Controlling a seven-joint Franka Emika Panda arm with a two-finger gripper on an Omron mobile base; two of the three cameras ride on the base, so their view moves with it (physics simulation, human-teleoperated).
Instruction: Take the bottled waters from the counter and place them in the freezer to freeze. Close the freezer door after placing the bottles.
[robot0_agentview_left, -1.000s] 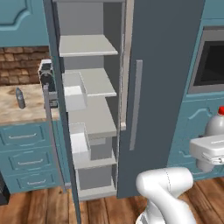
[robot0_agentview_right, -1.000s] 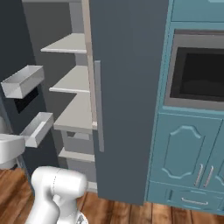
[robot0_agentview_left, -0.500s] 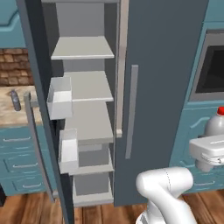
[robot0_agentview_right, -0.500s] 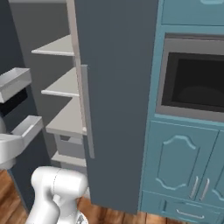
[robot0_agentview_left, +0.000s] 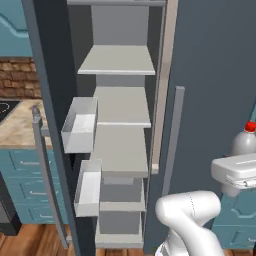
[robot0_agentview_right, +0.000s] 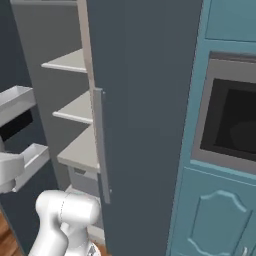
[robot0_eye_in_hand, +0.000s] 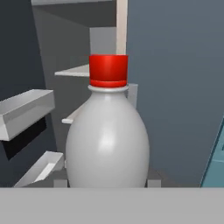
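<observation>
As the base nears, freezer (robot0_agentview_left: 120, 100) larger, bottle (robot0_eye_in_hand: 107, 140) apparently gripped.

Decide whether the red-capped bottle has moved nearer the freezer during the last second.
Yes. The bottle has come nearer the freezer: its gap to the bar handle has narrowed, because the whole base drove forward, carrying it.

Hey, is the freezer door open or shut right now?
Open. The freezer door is swung out to the left, its white bins facing inward, and the freezer shows its pale, bare shelves.
</observation>
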